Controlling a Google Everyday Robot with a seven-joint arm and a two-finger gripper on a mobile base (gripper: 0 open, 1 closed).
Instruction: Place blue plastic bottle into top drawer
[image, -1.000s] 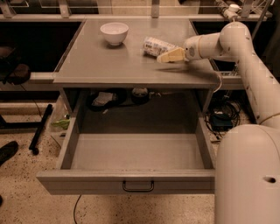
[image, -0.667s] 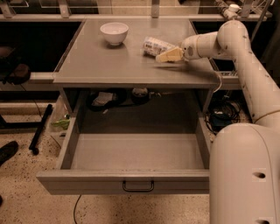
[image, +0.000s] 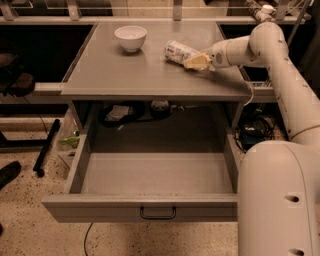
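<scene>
Blue plastic bottle (image: 177, 51) lies on its side on the desk (image: 125, 75), right-rear part of the top, long axis running from back-left to front-right. Not in the drawer.

Gripper (image: 196, 62) sits at the bottle's front-right end, low over the desk surface and right against the bottle; actual contact is hard to make out. Whether it is clamped or released: can't tell from this angle, only a yellowish wedge shows. Arm (image: 280, 65) reaches in from the right, with the wrist over the desk's right edge.

Top drawer (image: 100, 210) is pulled fully out toward the camera, below the desk front. Grey flat front panel, dark loop handle (image: 157, 214) at centre. Its floor is visible, and it's well apart from the bottle, lower and nearer the camera.

White bowl (image: 130, 38) stands upright on the desk, back-left of the bottle, with a clear gap between them.

Cables and dark clutter (image: 120, 112) sit in the recess under the desk top, behind the drawer. Robot body (image: 277, 200) fills the lower right of the view, hiding the drawer's right end.
</scene>
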